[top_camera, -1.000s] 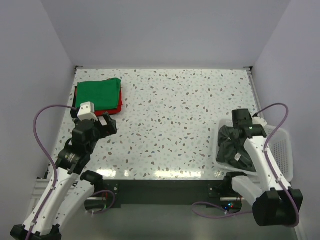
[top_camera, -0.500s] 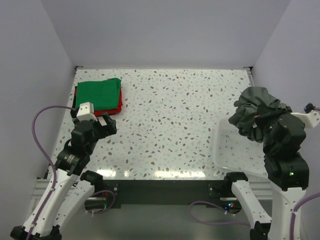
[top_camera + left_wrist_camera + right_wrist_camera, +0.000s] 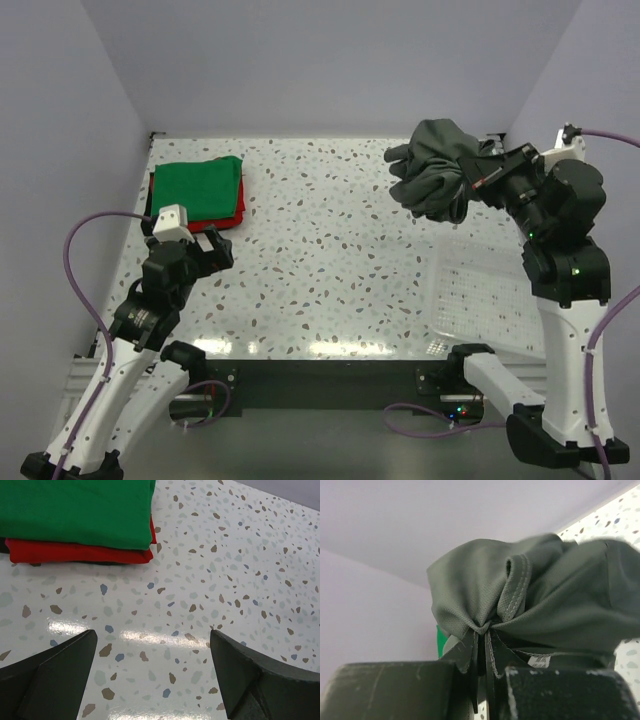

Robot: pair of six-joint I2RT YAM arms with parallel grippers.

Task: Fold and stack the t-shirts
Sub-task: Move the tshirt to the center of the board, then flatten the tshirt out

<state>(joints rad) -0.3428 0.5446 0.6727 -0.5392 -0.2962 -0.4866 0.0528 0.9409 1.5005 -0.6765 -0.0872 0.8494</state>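
My right gripper (image 3: 480, 180) is shut on the dark charcoal-grey t-shirt (image 3: 438, 168) and holds it bunched up in the air over the right back of the table. In the right wrist view the cloth (image 3: 535, 600) is pinched between the jaws (image 3: 482, 645). The green t-shirt (image 3: 200, 186) lies folded on the folded red t-shirt (image 3: 232, 217) at the back left; both show in the left wrist view, green (image 3: 75, 510) on red (image 3: 80, 553). My left gripper (image 3: 212, 250) is open and empty just in front of that stack, above bare table.
The white mesh basket (image 3: 490, 300) sits at the table's right front, now without cloth in it. The speckled table (image 3: 330, 250) is walled at the back and both sides.
My right gripper has lifted the grey t-shirt out of the basket and swung it up, back and to the left. The left arm has not moved.
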